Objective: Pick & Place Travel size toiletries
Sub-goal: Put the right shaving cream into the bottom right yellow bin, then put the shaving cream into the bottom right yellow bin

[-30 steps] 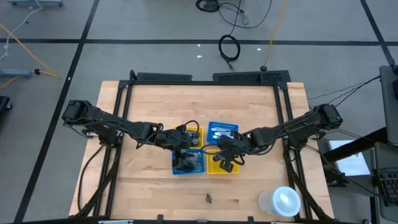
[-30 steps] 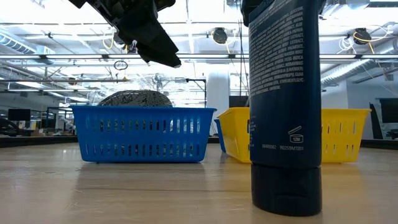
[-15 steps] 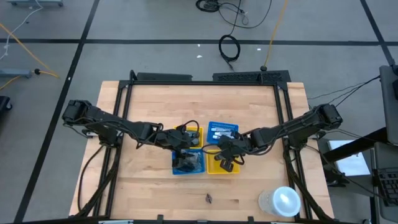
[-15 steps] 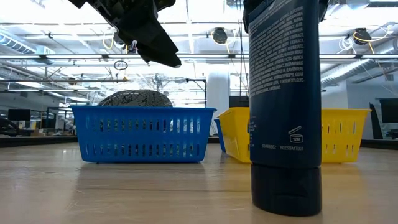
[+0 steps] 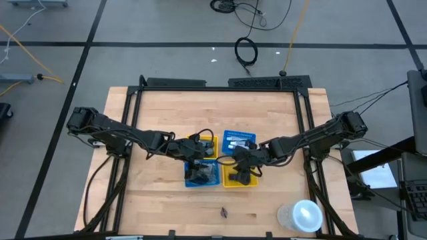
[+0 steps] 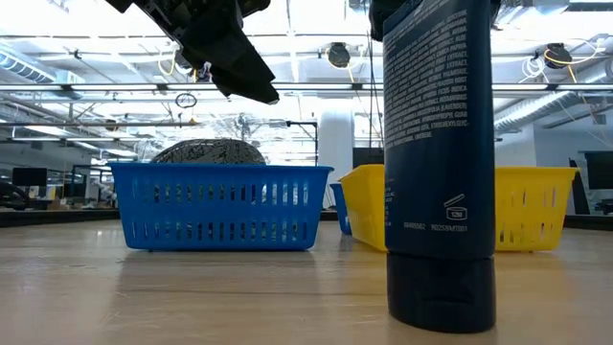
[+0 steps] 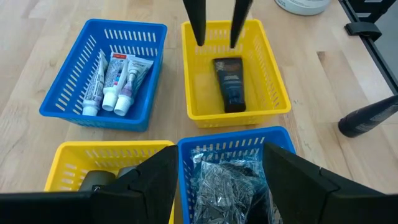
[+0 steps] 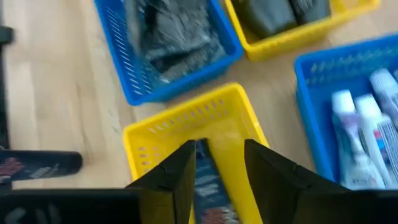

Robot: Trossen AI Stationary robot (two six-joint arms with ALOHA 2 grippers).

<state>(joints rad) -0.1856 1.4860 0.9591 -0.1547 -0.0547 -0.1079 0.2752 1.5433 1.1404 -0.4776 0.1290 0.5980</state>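
The travel size toiletries, white squeeze tubes with blue markings, lie in the far right blue basket, also in the right wrist view. My right gripper hangs open over the near right yellow basket. A dark bottle lies flat on that basket's floor below the fingertips, apart from them. My left gripper stands open above the near left blue basket, which holds a grey mesh bundle.
The far left yellow basket holds dark items. A dark bottle stands on its cap near the table's near edge. A white round container sits at the near right corner. Bare wood lies left and right of the baskets.
My right gripper has shifted a little over the near right yellow basket, and in the low view that basket has nudged slightly to the right.
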